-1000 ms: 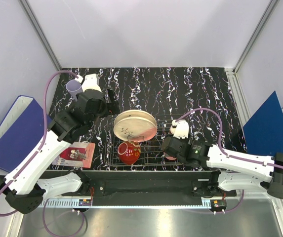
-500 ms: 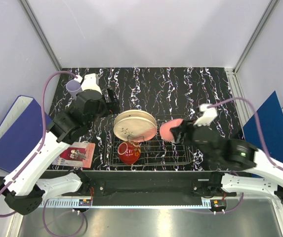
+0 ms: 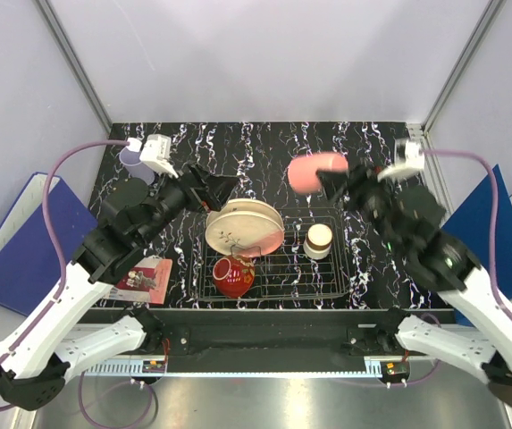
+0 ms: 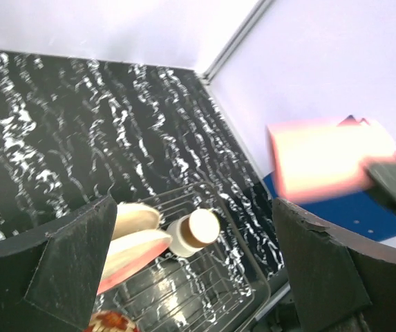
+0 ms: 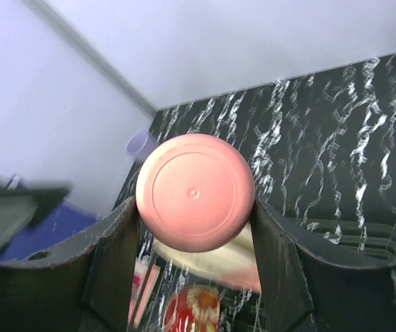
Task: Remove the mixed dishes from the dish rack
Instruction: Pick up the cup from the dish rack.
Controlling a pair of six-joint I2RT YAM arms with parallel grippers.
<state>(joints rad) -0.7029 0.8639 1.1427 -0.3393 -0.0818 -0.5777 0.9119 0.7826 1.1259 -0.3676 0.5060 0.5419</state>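
My right gripper (image 3: 331, 181) is shut on the pink tumbler (image 3: 314, 172) and holds it in the air over the table behind the dish rack (image 3: 327, 281); its round base faces the right wrist view (image 5: 194, 191). The wire rack holds two cream plates (image 3: 244, 228) on edge, a red bowl-cup (image 3: 234, 276) and a small brown-cream cup (image 3: 318, 239). My left gripper (image 3: 217, 189) is open and empty, just behind the plates. The left wrist view shows the plates (image 4: 132, 238), the cup (image 4: 194, 232) and the held tumbler (image 4: 329, 159). The lilac tumbler (image 3: 130, 157) stands at the table's back left.
A red printed card (image 3: 141, 275) lies left of the rack. Blue binders lean outside the table at the left (image 3: 14, 241) and right (image 3: 486, 228). Walls and corner posts close off the back and sides.
My right gripper lifted the pink tumbler out of the rack and carried it up and back. The small cup now shows. My left gripper swung from the lilac tumbler toward the plates.
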